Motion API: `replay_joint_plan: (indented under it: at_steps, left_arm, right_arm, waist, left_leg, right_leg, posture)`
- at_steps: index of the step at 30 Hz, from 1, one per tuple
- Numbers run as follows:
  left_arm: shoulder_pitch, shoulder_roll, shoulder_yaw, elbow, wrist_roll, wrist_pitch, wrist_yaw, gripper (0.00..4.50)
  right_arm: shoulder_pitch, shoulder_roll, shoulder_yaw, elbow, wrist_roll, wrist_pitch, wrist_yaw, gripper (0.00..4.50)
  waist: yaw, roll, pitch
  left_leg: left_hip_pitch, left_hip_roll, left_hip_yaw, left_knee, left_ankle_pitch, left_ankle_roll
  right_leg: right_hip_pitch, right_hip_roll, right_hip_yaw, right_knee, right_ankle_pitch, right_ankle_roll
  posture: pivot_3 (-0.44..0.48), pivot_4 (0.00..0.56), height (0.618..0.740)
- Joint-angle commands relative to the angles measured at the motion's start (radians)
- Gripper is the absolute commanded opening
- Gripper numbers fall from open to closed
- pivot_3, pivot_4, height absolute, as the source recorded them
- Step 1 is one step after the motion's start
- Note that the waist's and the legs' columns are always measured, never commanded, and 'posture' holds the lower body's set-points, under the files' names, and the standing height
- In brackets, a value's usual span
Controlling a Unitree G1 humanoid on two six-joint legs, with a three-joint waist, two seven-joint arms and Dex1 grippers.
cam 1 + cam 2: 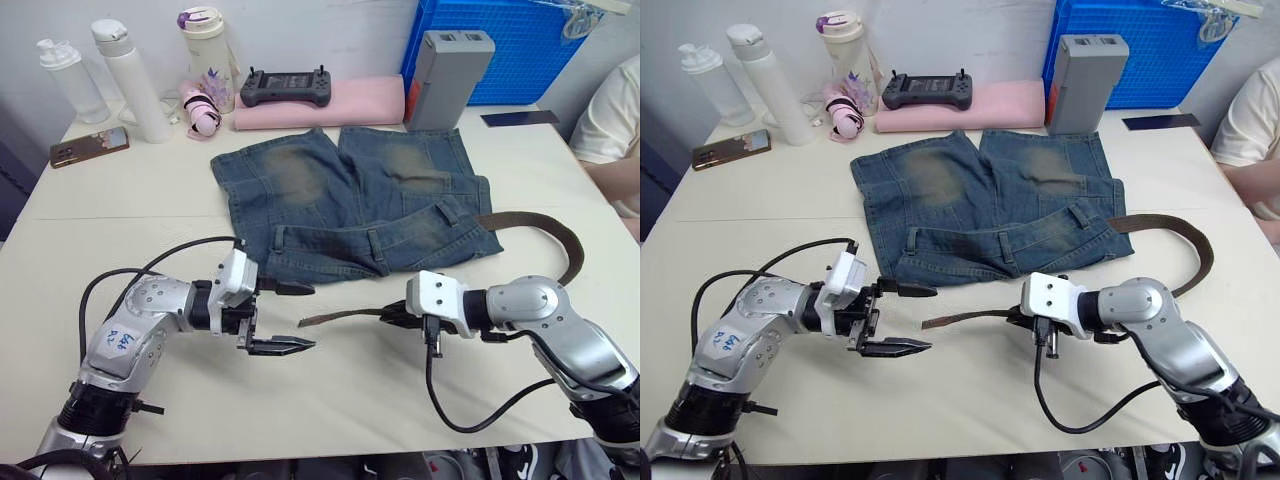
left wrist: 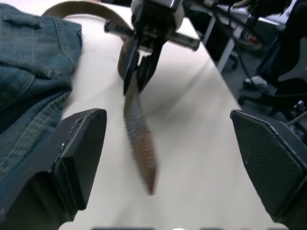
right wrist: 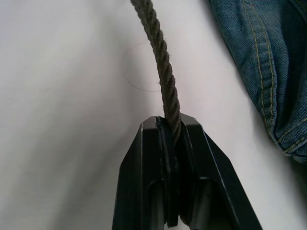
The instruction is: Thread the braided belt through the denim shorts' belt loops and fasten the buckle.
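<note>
On table, right gripper [image 1: 392,318] pinching braided belt [image 1: 340,316]

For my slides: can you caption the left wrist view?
Open left gripper faces the braided belt tip, held by the right gripper.

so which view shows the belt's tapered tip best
The left wrist view: the braided belt's tip hangs free between the open left gripper fingers, held by the right gripper. The eye views show it small and edge-on; the right wrist view shows strap, no tip.
</note>
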Motion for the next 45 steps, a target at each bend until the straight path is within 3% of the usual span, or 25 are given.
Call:
replay_joint_plan:
  at_steps: [1,6,15,16,20,24,30,34,37,40,45]
  left_arm:
    - [-0.023,-0.017,-0.025,0.039,0.063,-0.072,0.001,4.50]
    - [-0.030,-0.023,-0.045,0.088,0.109,-0.120,-0.008,4.50]
    - [-0.030,-0.040,-0.022,0.075,0.079,-0.098,-0.004,0.25]
    - [-0.029,-0.039,-0.021,0.074,0.075,-0.089,-0.004,0.05]
    - [-0.027,-0.044,-0.014,0.081,0.072,-0.058,0.019,0.05]
    - [-0.030,-0.076,0.011,0.093,0.026,0.037,0.077,0.00]
    - [-0.022,-0.175,0.117,0.054,-0.191,0.315,0.214,0.00]
    - [0.002,-0.212,0.179,0.013,-0.358,0.505,0.293,0.00]
    - [0.012,-0.227,0.209,0.001,-0.436,0.584,0.338,0.00]
    - [-0.003,-0.252,0.248,0.011,-0.502,0.632,0.394,0.00]
    - [-0.027,-0.256,0.265,0.003,-0.540,0.651,0.421,0.00]
  right_arm:
    - [0.008,0.007,-0.025,-0.063,0.022,0.017,-0.013,0.04]
    - [0.007,0.009,-0.031,-0.079,0.028,0.038,-0.026,0.04]
    - [0.001,0.005,-0.025,-0.074,0.028,0.047,-0.036,0.00]
    - [0.000,0.005,-0.024,-0.073,0.027,0.047,-0.037,0.00]
    - [-0.008,0.014,-0.030,-0.071,0.034,0.065,-0.050,0.00]
    - [-0.013,0.055,-0.074,-0.085,0.102,0.139,-0.080,1.63]
    - [-0.014,0.182,-0.336,-0.145,0.412,0.399,-0.204,4.46]
    - [0.002,0.271,-0.494,-0.184,0.723,0.542,-0.302,4.46]
    - [0.034,0.314,-0.545,-0.201,0.985,0.603,-0.379,4.46]
    - [0.083,0.324,-0.504,-0.210,1.163,0.647,-0.481,4.46]
    - [0.160,0.364,-0.414,-0.164,1.293,0.646,-0.661,4.46]
  waist:
    - [0.000,0.000,0.000]
    - [-0.001,0.000,0.000]
    - [-0.001,0.000,0.000]
    - [-0.001,0.000,0.000]
    - [-0.001,0.000,0.000]
    - [-0.001,0.000,0.000]
    - [0.000,0.000,0.000]
    - [-0.002,0.000,0.000]
    - [-0.003,0.000,0.000]
    - [-0.002,0.000,0.000]
    - [-0.002,0.000,0.000]
  left_leg:
    - [0.000,0.000,0.000,0.000,0.000,0.000]
    - [-0.001,0.000,0.001,0.000,0.000,0.000]
    - [-0.002,0.000,0.001,0.000,0.000,0.000]
    - [-0.002,0.000,0.001,0.000,0.000,0.000]
    - [-0.002,0.000,0.001,0.000,0.000,0.000]
    - [-0.002,0.000,0.001,0.000,0.000,0.000]
    - [-0.002,0.001,-0.002,0.000,0.000,0.000]
    - [-0.002,0.002,-0.004,0.000,0.000,0.000]
    - [-0.002,0.002,-0.004,0.000,0.000,0.000]
    - [-0.001,0.001,-0.004,0.000,0.000,0.000]
    - [-0.001,-0.001,-0.003,0.002,0.000,0.000]
  right_leg:
    - [0.000,0.000,0.000,0.000,0.000,0.000]
    - [-0.002,0.000,0.000,0.001,0.000,0.000]
    - [-0.003,0.000,0.001,0.001,0.000,0.000]
    - [-0.003,0.000,0.001,0.001,0.000,0.000]
    - [-0.003,0.000,0.001,0.001,0.000,0.000]
    - [-0.003,0.000,0.001,0.002,0.000,0.000]
    - [-0.004,0.000,0.002,0.003,0.000,0.000]
    - [-0.005,0.000,0.003,0.003,0.000,0.000]
    - [-0.006,0.000,0.005,0.005,0.000,0.000]
    - [-0.006,0.000,0.006,0.006,0.000,0.000]
    - [-0.006,0.000,0.006,0.008,0.000,0.000]
  posture:
    - [0.000,0.150,0.705]
    - [0.000,0.150,0.705]
    - [0.000,0.150,0.705]
    - [0.000,0.150,0.705]
    - [0.000,0.150,0.705]
    - [0.000,0.150,0.705]
    - [0.000,0.150,0.705]
    - [0.000,0.150,0.705]
    - [0.000,0.150,0.705]
    - [0.000,0.150,0.705]
    - [0.000,0.150,0.705]
